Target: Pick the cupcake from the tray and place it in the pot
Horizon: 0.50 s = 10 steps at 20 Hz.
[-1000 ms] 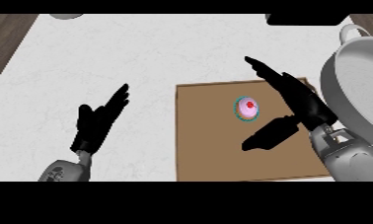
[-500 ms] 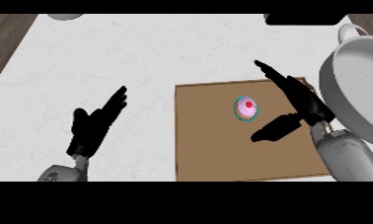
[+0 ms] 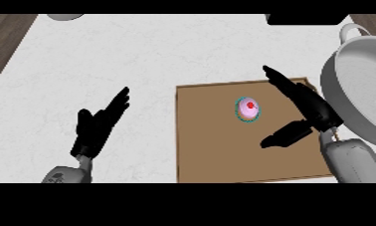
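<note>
The right hand [image 3: 312, 108] sits at the right of the frame, over the right part of the tray [image 3: 213, 160]. It is spread wide and holds nothing: the fingers run straight toward the upper left, and the thumb juts toward the lower left, leaving a broad gap between them.

The cupcake [image 3: 248, 109] lies in that gap's mouth, to the left of the palm and near it — not touching any part of the hand. It rests on the upper middle of the tray, seen from above as a round pink top with a red dot in a teal wrapper. From this angle it shows no long axis, so no approach direction is favoured by its shape. Judged from this layout, the coming move is a short leftward travel of the right hand followed by closure of fingers and thumb round the cupcake.

The left hand [image 3: 95, 130] is at the lower left of the frame, over the bare white tabletop [image 3: 147, 51]. Its fingers are straight and it holds nothing. It is well apart from the cupcake, so the right hand is clearly the nearer.

The pot [image 3: 345, 80] occupies the right edge of the frame, just beside the tray and behind the right hand — a pale round vessel with a loop handle at its top. Transfer from tray to pot would run rightward.

Count: one cupcake, one tray, one pot, two hands.
</note>
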Available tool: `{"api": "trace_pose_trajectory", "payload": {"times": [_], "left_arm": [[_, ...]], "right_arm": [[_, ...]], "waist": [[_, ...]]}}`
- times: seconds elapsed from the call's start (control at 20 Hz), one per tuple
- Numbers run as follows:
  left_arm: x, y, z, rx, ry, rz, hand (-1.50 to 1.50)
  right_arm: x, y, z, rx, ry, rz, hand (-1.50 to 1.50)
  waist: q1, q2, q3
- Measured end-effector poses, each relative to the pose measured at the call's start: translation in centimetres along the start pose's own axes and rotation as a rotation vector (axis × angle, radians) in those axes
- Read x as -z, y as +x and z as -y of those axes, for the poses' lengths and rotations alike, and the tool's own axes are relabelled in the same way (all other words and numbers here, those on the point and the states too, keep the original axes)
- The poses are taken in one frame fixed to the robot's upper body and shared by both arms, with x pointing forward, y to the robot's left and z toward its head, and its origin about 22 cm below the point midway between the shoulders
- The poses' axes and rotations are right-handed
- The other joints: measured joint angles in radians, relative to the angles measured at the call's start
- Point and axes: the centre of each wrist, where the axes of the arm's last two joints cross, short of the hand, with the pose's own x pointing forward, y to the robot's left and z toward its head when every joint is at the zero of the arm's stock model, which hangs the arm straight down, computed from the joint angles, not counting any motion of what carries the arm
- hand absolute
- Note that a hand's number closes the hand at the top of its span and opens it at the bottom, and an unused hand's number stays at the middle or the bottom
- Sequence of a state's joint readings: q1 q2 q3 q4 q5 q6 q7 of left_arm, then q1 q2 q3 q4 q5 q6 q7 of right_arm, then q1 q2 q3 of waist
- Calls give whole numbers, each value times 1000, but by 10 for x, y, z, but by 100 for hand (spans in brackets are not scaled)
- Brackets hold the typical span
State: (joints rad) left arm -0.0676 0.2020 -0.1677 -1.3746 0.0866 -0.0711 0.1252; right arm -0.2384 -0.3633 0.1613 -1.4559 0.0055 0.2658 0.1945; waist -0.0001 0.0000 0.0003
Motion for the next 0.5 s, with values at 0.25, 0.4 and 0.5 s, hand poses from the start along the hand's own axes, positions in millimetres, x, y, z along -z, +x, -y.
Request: {"api": "trace_pose_trajectory", "payload": {"times": [0.25,0.4,0.5], "left_arm": [[0,0,-8,1,2,4,0],[-4,7,-9,4,1,3,0],[-1,3,-5,-2,-1,0,0]], "right_arm": [[11,-11,-8,127,18,38,-150],[16,-24,-13,183,21,32,-150],[23,-31,-22,210,23,28,-150]], "waist": [[3,0,0],[4,0,0],[4,1,0]]}}
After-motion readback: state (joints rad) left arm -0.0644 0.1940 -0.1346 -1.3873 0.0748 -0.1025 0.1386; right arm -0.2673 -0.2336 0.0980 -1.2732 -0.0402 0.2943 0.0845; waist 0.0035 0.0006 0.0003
